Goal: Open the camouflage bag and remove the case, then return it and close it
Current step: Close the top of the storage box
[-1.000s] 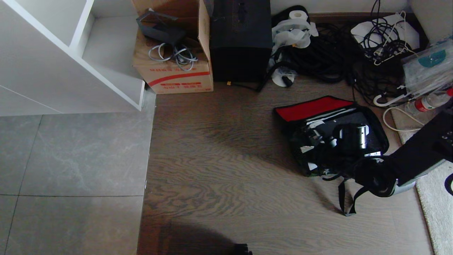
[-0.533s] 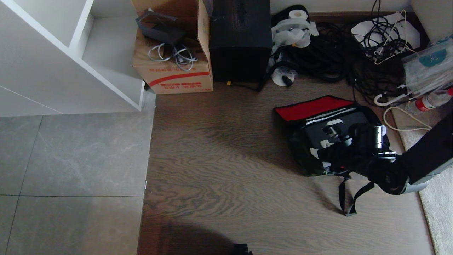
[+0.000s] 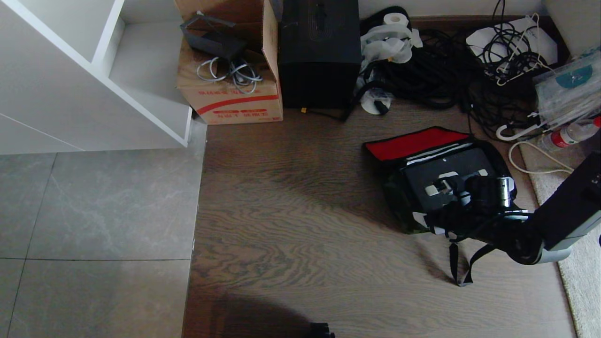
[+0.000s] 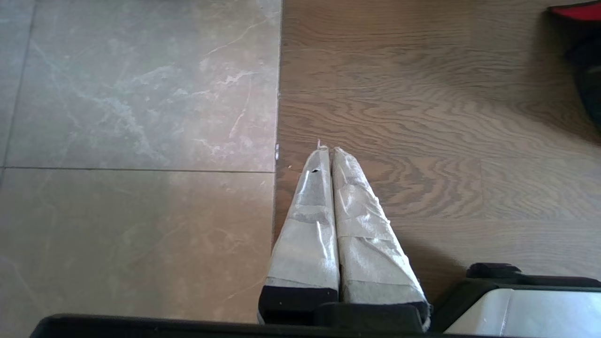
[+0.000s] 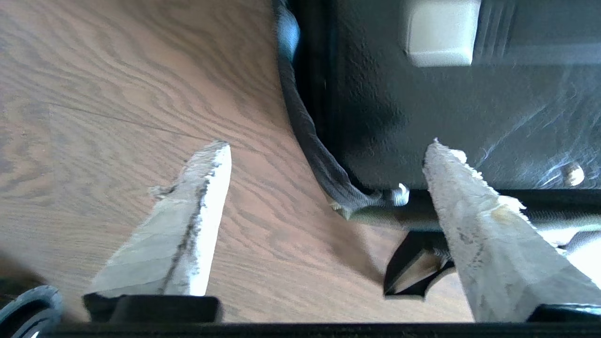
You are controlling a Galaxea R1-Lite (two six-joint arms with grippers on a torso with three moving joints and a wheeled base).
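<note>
The camouflage bag lies open on the wood floor at the right, its red lid lining folded back. The flat black case rests inside it, handle with pale ends up. My right gripper hangs open over the bag's near left corner, holding nothing. In the right wrist view, one finger is over bare floor and the other finger over the case, with the bag's black webbing edge between them. My left gripper is parked shut above the floor seam.
A red-striped cardboard box and a tall black box stand at the back. Tangled cables lie behind the bag, a white shelf unit at the left, a pale rug at the right. A loose strap trails from the bag.
My right gripper has opened and drawn back from over the case's handle toward the bag's near edge. More of the case's top shows. The left arm has not moved.
</note>
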